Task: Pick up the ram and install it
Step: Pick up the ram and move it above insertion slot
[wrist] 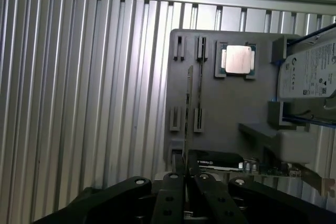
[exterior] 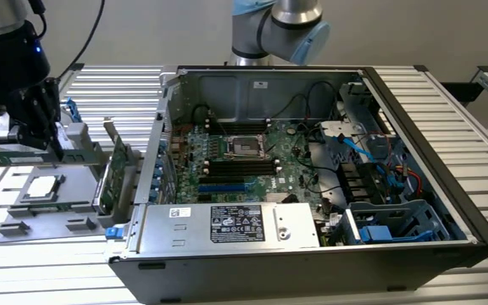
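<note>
The ram (wrist: 188, 103) shows edge-on as a thin dark stick over the grey parts tray (wrist: 231, 108), between the tray's two rows of slot holders. Its near end runs into the narrow gap between my fingers. My gripper (wrist: 186, 182) is shut on the ram. In the exterior view the gripper (exterior: 40, 149) hangs above the tray (exterior: 32, 219) at the far left, well away from the open computer case (exterior: 312, 159). The long black memory slots (exterior: 239, 167) lie on the motherboard just below the processor socket (exterior: 242, 146).
On the tray sit a processor (wrist: 237, 59), a hard drive (wrist: 310, 72) and a green expansion card (exterior: 119, 165) standing on edge beside the case wall. Cables, a drive cage (exterior: 396, 222) and the power supply (exterior: 236, 222) crowd the case's inside. Ribbed metal table (wrist: 79, 103) all around.
</note>
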Tool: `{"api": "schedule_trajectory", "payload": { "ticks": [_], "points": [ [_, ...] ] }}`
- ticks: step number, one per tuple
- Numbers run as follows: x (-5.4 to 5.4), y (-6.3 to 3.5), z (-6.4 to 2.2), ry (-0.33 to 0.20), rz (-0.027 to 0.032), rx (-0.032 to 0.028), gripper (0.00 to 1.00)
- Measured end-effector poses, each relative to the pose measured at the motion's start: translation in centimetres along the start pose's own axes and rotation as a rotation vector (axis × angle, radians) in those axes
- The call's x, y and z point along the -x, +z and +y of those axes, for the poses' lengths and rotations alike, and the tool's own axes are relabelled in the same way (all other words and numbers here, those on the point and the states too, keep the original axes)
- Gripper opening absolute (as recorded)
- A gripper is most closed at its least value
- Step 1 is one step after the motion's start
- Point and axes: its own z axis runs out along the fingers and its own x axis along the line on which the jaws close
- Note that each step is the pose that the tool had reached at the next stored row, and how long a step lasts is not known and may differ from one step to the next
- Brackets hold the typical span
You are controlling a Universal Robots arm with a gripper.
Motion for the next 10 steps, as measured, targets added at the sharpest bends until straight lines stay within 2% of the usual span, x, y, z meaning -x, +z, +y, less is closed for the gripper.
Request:
{"api": "schedule_trajectory", "payload": {
  "ticks": [10],
  "points": [
    [0.1, -2.42, -3.81, 0.0, -0.0001, -0.0002, 0.14]
  ]
}}
